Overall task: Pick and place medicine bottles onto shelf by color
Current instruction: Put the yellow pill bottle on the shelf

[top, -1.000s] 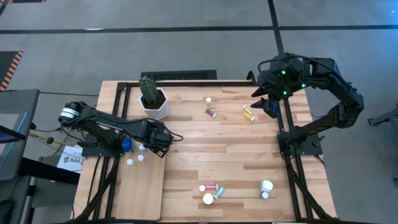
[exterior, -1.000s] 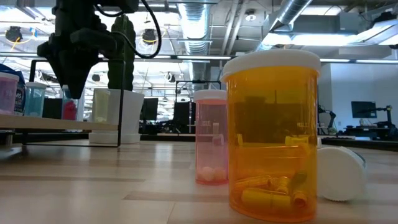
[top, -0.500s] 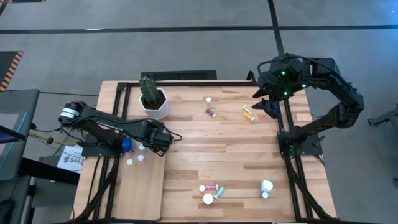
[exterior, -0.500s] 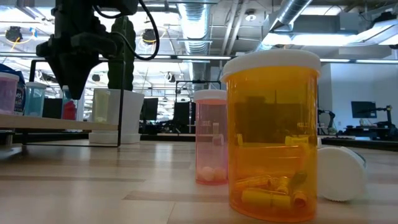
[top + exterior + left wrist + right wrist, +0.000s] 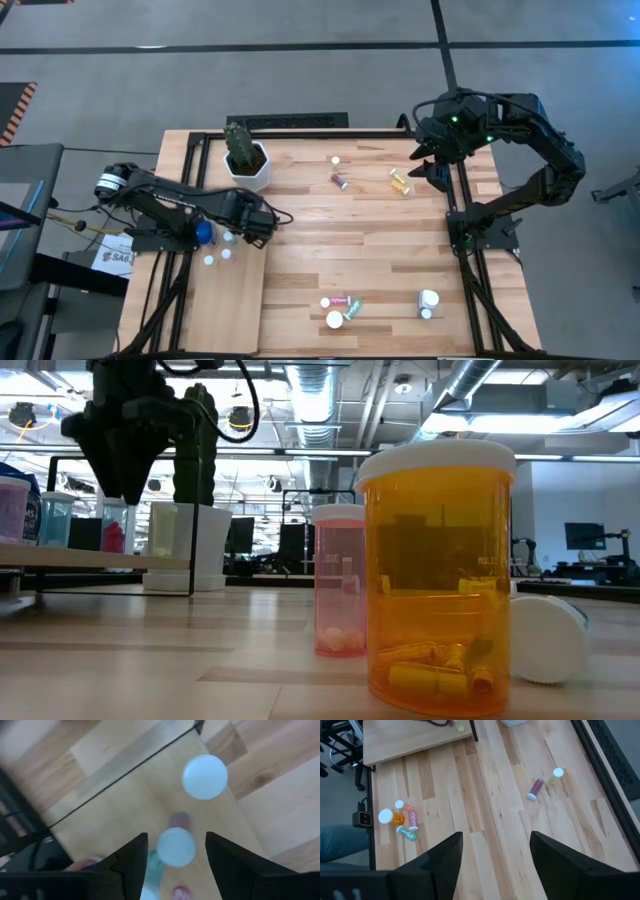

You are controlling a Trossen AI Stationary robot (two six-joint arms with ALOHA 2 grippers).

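Gripper jaws on the left gripper [image 5: 176, 851] have been spread apart over the last second, and a white-capped pink bottle [image 5: 175, 845] is seen standing free between the fingers [image 5: 131, 857] on the shelf [image 5: 228, 300] at the left of the desk [image 5: 380, 250]. A release is judged to have been made, so this bottle counts as placed beside others already there. The right gripper [image 5: 492, 851] is held wide open and empty at the far right, with loose bottles [image 5: 340, 305] left on the desk.
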